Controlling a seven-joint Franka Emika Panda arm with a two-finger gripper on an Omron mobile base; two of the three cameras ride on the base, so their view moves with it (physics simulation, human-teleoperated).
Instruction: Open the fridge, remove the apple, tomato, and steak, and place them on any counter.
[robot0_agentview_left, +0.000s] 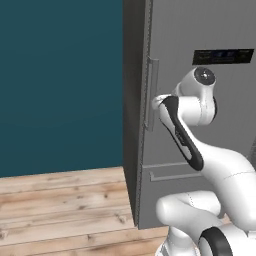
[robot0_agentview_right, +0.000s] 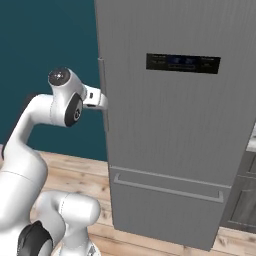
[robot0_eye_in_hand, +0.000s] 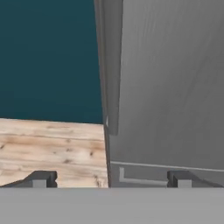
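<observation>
Gripper (robot0_eye_in_hand: 111, 179) spread wide, holding nothing, fingertips straddling the line of the door handle (robot0_eye_in_hand: 113, 65) so they can close on it. Fridge (robot0_agentview_right: 170, 125) shut just beyond; steak presumably inside, unseen.

The fridge (robot0_agentview_right: 170, 140) is a tall grey appliance standing upright on a wood plank floor against a teal wall, its door shut. A long vertical handle (robot0_agentview_left: 151, 94) runs along the door's left edge, a small black panel (robot0_agentview_right: 183, 63) sits high on the front, and a bottom drawer (robot0_agentview_right: 167, 207) with a horizontal bar handle lies below a seam. In the hand view the handle (robot0_eye_in_hand: 112, 65) hangs down beside the door's edge, ending above the drawer seam.
</observation>
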